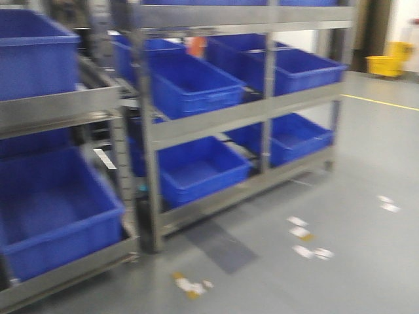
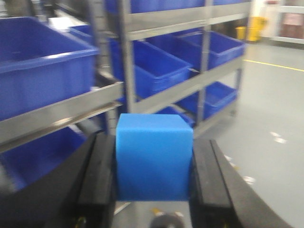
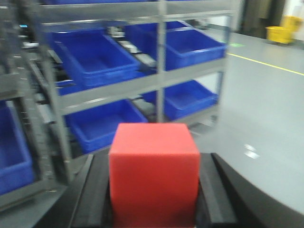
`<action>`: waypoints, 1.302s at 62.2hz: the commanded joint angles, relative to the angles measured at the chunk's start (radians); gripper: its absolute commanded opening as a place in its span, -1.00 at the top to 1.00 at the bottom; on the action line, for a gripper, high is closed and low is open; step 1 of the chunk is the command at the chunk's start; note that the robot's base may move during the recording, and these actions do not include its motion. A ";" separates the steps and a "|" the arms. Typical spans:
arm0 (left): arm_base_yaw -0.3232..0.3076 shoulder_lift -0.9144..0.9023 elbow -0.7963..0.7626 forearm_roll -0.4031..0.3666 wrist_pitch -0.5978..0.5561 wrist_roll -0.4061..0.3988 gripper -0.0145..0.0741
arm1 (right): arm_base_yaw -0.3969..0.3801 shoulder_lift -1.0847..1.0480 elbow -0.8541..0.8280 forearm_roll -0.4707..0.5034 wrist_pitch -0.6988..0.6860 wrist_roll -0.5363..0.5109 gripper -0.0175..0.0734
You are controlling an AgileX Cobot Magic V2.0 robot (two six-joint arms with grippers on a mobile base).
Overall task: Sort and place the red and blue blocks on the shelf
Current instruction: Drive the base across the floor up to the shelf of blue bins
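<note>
Left gripper (image 2: 153, 190) pinches the blue block (image 2: 153, 156) between both pads, square and level. Right gripper (image 3: 154, 199) clamps the red block (image 3: 153, 166) likewise. One colour per claw, presumably to separate them for placing. Grey shelf (image 1: 216, 121) holding blue bins (image 1: 196, 82) stands ahead, apart from both. Views blurred.
</note>
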 commanded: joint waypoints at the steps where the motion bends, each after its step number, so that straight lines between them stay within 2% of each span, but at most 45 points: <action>1: 0.001 0.006 -0.035 -0.007 -0.077 0.000 0.39 | -0.001 0.008 -0.028 0.001 -0.087 -0.003 0.48; 81: 0.001 0.006 -0.035 -0.007 -0.077 0.000 0.39 | -0.001 0.008 -0.028 0.001 -0.087 -0.003 0.48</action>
